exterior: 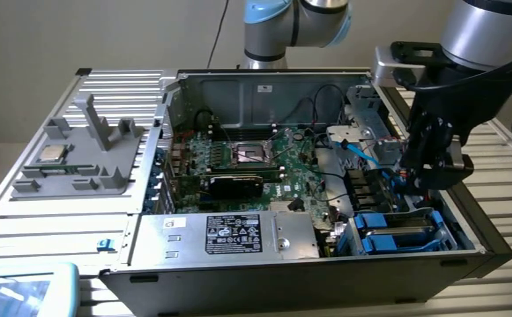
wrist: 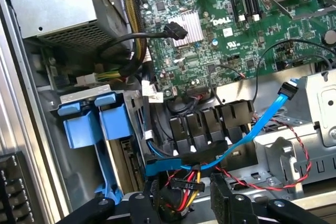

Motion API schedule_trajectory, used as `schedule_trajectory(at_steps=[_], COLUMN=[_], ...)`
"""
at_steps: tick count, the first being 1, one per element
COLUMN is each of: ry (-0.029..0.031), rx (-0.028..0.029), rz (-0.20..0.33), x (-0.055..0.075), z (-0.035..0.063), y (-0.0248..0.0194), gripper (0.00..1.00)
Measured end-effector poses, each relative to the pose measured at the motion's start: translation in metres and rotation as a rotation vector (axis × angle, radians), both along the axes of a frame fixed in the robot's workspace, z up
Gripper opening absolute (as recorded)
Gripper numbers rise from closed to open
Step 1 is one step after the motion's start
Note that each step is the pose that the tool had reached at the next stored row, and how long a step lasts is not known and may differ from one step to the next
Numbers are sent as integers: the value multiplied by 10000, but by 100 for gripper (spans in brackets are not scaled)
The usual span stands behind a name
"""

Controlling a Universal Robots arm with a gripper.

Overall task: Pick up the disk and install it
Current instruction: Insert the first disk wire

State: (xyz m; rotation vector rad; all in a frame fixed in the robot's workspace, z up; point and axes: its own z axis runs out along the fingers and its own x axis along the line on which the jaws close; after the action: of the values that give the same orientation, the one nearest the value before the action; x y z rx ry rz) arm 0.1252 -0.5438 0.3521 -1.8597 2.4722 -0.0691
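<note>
The disk sits inside the open computer case, in the drive bay at the lower corner on the exterior view's right. It seems to stand on its edge, slotted down into the bay. Its bright blue plastic frame with two end tabs is well visible, while the silver-grey body is mostly hidden between the blue parts

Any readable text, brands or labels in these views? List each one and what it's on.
"DELL": white print on the motherboard.
Black label on the power supply: print too small to read.
White sticker on the case rear wall: too small to read.
Other small motherboard markings: unreadable.
</note>
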Motion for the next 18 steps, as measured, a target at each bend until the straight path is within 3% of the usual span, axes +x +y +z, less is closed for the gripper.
schedule_trajectory(at_steps=[6, 15, 18], ry=[-57, -82, -88], rx=[9, 9, 7], rz=[-467, -691, -732], x=[-7, -32, -34], z=[-47, -71, -71], y=[8, 46, 46], gripper=[51, 51, 43])
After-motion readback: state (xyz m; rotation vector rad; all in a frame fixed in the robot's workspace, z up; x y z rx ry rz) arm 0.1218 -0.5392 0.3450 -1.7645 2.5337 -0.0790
